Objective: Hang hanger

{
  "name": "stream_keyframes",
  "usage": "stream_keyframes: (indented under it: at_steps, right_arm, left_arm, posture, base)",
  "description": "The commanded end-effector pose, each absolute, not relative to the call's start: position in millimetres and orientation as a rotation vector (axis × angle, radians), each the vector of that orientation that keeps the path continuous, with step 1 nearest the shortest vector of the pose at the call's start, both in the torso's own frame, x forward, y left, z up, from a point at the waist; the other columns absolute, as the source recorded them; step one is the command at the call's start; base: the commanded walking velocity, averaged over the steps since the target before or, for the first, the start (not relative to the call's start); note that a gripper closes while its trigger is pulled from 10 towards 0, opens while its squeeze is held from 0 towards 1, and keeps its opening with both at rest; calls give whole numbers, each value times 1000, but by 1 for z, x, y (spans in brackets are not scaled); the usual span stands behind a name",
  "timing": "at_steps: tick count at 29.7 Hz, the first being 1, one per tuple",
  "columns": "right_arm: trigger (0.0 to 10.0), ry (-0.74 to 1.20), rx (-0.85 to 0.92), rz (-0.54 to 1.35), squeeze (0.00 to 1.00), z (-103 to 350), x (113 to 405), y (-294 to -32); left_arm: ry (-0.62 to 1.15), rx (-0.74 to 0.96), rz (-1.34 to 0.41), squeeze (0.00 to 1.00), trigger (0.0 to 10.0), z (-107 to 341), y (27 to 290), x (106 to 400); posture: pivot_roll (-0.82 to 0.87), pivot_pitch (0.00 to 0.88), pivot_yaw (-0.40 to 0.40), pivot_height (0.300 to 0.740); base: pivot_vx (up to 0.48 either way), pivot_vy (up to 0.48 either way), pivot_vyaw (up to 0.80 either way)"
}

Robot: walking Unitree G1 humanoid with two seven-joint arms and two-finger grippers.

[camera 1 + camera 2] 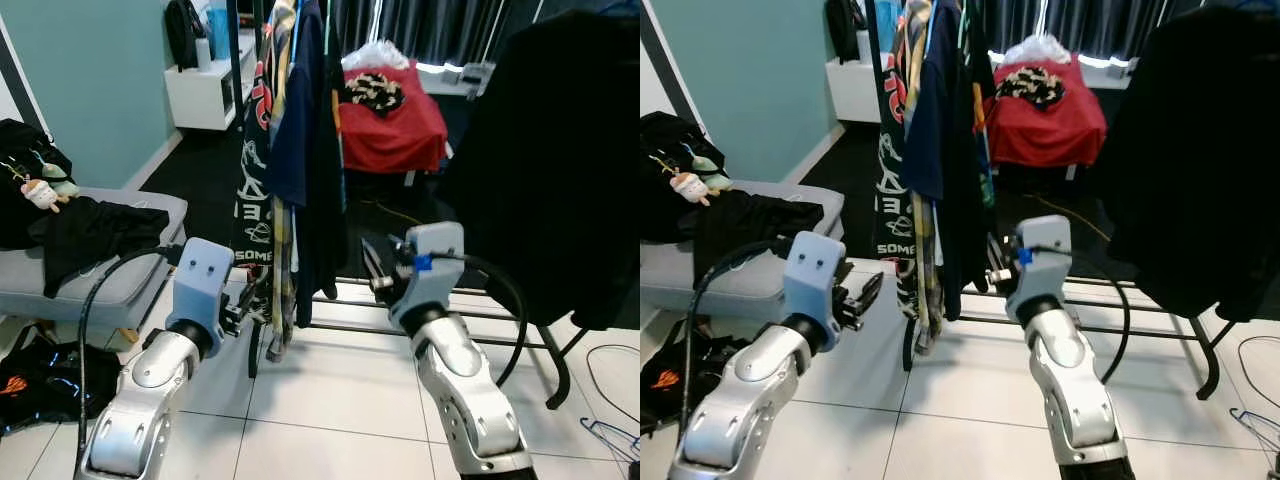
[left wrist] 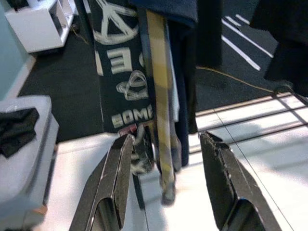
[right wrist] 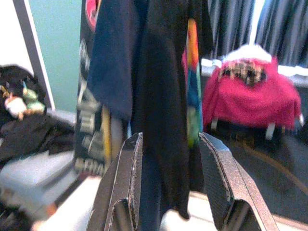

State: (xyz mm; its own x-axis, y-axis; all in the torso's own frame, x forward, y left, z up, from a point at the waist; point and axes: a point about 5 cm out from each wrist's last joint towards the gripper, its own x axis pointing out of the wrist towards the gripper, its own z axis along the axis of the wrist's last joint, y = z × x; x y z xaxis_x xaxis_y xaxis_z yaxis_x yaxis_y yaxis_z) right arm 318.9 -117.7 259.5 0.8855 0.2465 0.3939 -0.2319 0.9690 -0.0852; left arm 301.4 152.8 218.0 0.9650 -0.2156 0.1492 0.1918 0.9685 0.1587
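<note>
Before the hanging clothes (image 1: 295, 150), both hands (image 1: 245, 305) (image 1: 375, 270) empty, rail cut off.

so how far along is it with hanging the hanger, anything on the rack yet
Done: several clothes already hang on the rack, though I can't tell which the robot put there. In hand: nothing. The left gripper and right gripper both have their fingers open and empty, pointed at the hanging clothes. Left: a hanger lies on the floor at the right.
</note>
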Motion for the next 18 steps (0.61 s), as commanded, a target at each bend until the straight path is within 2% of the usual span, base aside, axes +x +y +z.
stream_keyframes:
  at_steps: [1,6,9,11,13,15,18]
  right_arm:
    - [10000,-483,-28,235,0,276,315,-125]
    - [10000,-600,-28,302,0,311,312,-116]
    - [10000,-654,50,385,0,334,314,-105]
    - [10000,-654,50,385,0,334,314,-105]
    - [10000,-644,117,452,0,339,319,-96]
    - [10000,-644,117,452,0,339,319,-96]
    - [10000,-638,151,531,0,342,322,-82]
  left_arm:
    - [-173,126,-199,0,10000,218,152,301]
    - [-218,76,-124,0,10000,226,160,304]
    - [-284,52,14,0,10000,242,179,311]
    - [-284,52,14,0,10000,242,179,311]
    - [-316,32,103,0,10000,253,196,315]
    - [-316,32,103,0,10000,253,196,315]
    - [-354,-13,202,0,10000,264,213,313]
  posture:
    - [-52,187,-15,740]
    - [-56,185,-15,740]
    - [-53,183,-31,740]
    - [-53,183,-31,740]
    - [-45,178,-39,740]
    - [-45,178,-39,740]
    - [-33,175,-47,740]
  base:
    - [480,0,0]
    - [480,0,0]
    - [459,0,0]
    - [458,0,0]
    - [463,0,0]
    - [458,0,0]
    - [458,0,0]
